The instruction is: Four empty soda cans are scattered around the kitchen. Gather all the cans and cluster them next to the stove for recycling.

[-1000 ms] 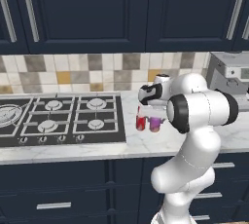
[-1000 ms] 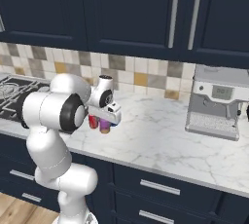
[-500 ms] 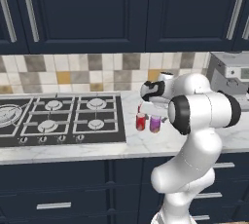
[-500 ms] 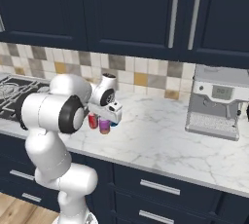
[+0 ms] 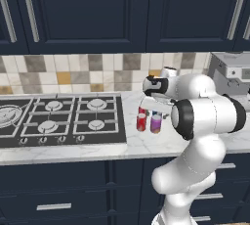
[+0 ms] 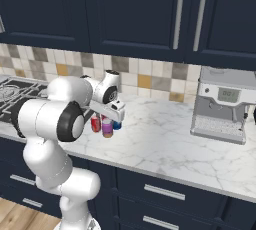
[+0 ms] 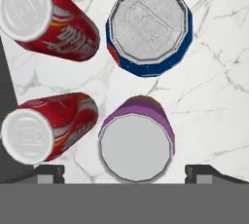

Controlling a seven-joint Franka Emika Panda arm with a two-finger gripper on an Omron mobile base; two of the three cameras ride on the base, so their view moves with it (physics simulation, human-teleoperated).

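Four soda cans stand upright in a tight cluster on the marble counter just right of the stove (image 5: 58,119). In the hand view I look straight down on them: two red cans (image 7: 48,16) (image 7: 48,125), a blue can (image 7: 148,28) and a purple can (image 7: 136,145). The purple can (image 5: 156,122) and a red can (image 5: 141,121) show beside the cooktop's edge. My gripper (image 7: 124,172) hovers open above the purple can, its fingertips (image 7: 48,173) wide apart and clear of the can on both sides. The hand (image 5: 152,97) (image 6: 112,111) hangs over the cluster (image 6: 107,128).
A steel coffee machine (image 6: 222,104) stands on the counter to the right, well away from the cans. Open marble lies between it and the cluster. Navy wall cabinets hang above, and the tiled backsplash runs behind.
The hand has lifted slightly above the cans. The cans have not moved.
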